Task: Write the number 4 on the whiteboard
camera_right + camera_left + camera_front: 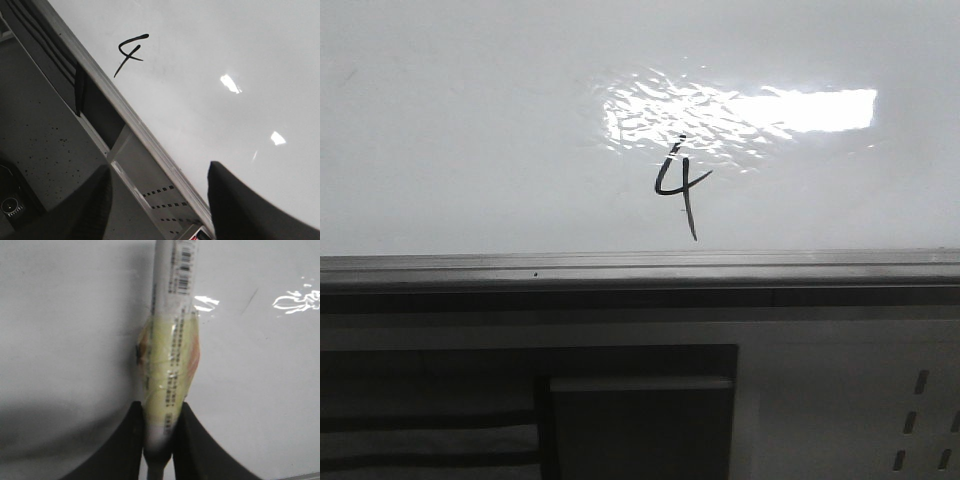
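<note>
1. Here, the whiteboard (470, 130) fills the upper half of the front view, glossy and white, with a bright rippled glare right of centre.
2. The number 4 (682, 188) is written in thin black strokes near the board's lower edge, just below the left end of the glare; it has an open top and a long slanted stem that ends a little above the grey metal rail (620, 268).
3. Below the rail sits a dark recessed panel (640, 420), and to its right a grey perforated panel (920, 420) with small slots.
4. In the left wrist view, the left tool (159, 440) is clamped on a marker (172, 315), its two dark fingers (131, 445) pressing the pen's lower end from either side.
5. The marker has a pale barrel with a barcode and small print, and a band of yellowish tape (170, 370) wrapped around its middle; it points away from the tool along the whiteboard (70, 330).
6. In the right wrist view, the right tool (160, 210) has its dark fingers (240, 205) spread well apart with nothing between them.
7. That view shows the number 4 (131, 52) on the whiteboard (225, 60), close to the grey metal rail (135, 120), well apart from the right tool.
</note>
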`<control>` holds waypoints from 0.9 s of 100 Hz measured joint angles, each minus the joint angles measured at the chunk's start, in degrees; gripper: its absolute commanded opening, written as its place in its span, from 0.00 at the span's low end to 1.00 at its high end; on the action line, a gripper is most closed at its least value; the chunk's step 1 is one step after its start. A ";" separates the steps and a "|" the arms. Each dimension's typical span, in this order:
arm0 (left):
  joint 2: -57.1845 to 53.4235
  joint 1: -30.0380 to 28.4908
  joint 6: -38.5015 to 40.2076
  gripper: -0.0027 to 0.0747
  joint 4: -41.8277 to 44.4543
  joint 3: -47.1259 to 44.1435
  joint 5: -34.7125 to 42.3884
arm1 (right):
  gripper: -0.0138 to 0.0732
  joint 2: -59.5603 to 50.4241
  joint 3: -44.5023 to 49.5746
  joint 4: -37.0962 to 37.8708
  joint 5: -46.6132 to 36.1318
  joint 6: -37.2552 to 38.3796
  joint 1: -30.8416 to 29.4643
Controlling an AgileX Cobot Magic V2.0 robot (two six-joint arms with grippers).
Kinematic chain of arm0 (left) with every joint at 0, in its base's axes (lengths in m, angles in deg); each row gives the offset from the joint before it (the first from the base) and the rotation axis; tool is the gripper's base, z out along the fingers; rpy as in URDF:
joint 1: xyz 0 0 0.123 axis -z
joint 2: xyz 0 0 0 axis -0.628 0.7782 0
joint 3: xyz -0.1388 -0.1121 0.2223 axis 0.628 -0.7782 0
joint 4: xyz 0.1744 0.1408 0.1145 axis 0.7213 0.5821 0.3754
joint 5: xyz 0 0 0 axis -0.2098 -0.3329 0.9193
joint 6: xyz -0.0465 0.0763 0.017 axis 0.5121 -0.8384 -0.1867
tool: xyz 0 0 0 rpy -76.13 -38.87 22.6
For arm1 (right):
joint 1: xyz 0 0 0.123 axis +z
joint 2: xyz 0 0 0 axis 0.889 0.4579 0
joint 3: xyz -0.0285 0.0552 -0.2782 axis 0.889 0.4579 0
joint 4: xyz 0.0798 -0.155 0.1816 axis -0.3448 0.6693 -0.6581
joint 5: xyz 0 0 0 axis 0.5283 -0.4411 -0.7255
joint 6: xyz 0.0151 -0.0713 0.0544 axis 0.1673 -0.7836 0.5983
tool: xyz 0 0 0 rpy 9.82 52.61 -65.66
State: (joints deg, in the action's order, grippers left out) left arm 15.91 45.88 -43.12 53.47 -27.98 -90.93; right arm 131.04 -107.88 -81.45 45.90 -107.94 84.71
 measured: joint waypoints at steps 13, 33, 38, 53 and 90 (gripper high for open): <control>1.51 0.00 0.00 0.01 -0.12 0.11 0.53 | 0.59 0.00 0.00 0.00 -0.09 0.00 0.00; 3.60 0.00 0.10 0.10 -0.12 1.10 -0.33 | 0.59 0.00 0.00 0.00 -0.26 0.00 0.00; 3.85 0.00 0.02 0.17 -0.12 1.52 -0.76 | 0.59 0.00 0.00 0.00 -0.26 0.00 0.00; 4.22 0.00 0.02 0.43 -0.12 2.58 -1.46 | 0.59 0.00 0.00 0.00 -0.36 0.00 0.00; -0.31 0.00 0.02 0.51 4.46 10.27 -14.31 | 0.59 0.00 0.00 0.00 4.08 5.96 0.00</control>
State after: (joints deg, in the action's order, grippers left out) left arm 15.60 45.88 -43.10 57.93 -17.71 -105.23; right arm 131.04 -107.88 -81.45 49.97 -101.98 84.71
